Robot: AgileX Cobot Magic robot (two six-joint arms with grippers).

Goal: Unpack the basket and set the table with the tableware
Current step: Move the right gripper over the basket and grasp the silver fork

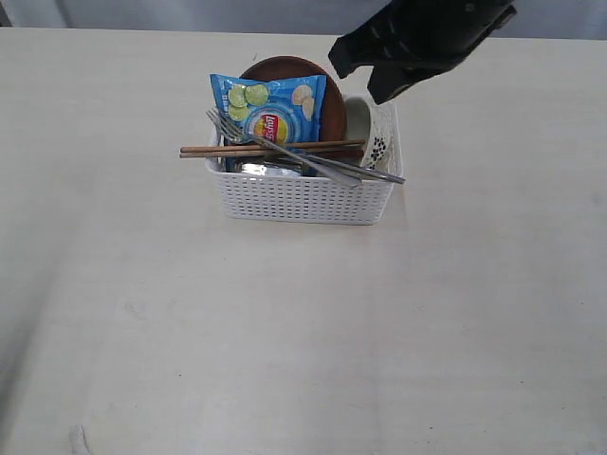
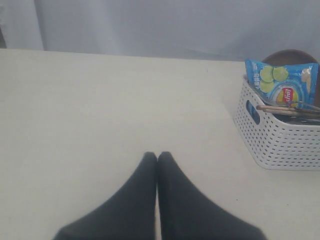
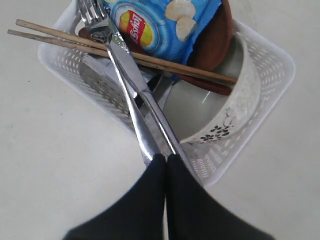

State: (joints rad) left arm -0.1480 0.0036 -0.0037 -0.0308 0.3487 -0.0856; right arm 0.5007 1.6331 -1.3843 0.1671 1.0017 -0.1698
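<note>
— Sitting where, the basket (image 1: 303, 201)?
— Mid-counter (image 1: 142, 313), fully packed. Fork (image 1: 224, 123) and knife (image 1: 375, 174) lie across the chopsticks (image 1: 266, 148) on the rim. Bowl (image 3: 235, 115) stands on edge at one end, plate (image 1: 285, 66) upright behind the chips bag (image 1: 270, 109). Loose top layer, so the long pieces probably come out first.
— Arms?
— Right gripper (image 3: 161, 159) pinched closed, empty, poised above the basket near the cutlery handles. Left gripper (image 2: 157, 157) closed too, well above the counter, well apart from the basket.
</note>
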